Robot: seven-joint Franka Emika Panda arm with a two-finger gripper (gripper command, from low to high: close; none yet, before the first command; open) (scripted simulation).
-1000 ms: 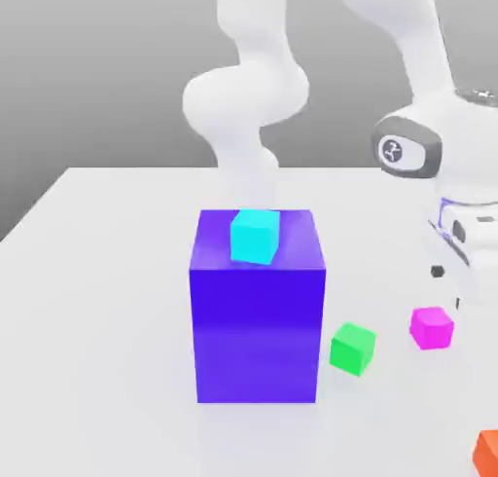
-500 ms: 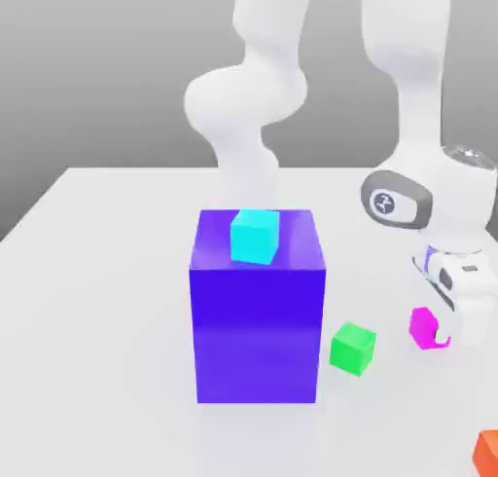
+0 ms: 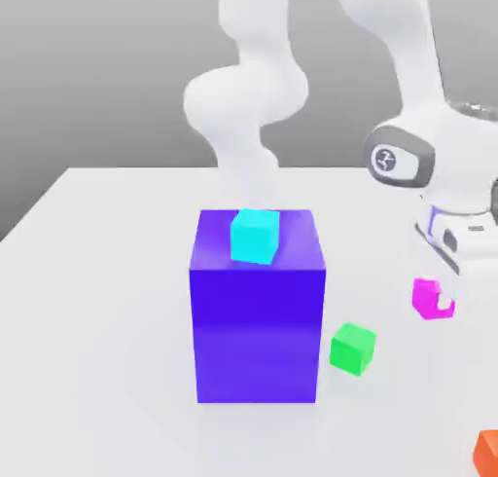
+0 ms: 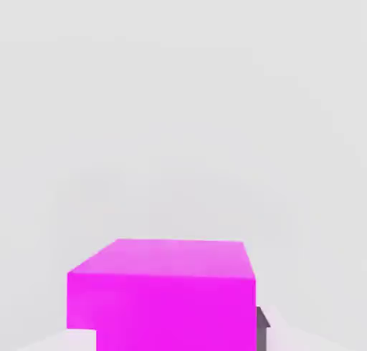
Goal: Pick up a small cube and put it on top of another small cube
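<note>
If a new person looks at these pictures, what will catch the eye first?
Probably the large blue-purple block near the middle of the exterior view, with a bright cyan cube on top. Next comes the magenta cube, held in the claw toward that view's right.

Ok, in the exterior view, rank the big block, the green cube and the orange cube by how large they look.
1. Block
2. Green cube
Orange cube: unranked against green, since the picture's edge cuts it off; clearly smaller than the block.
</note>
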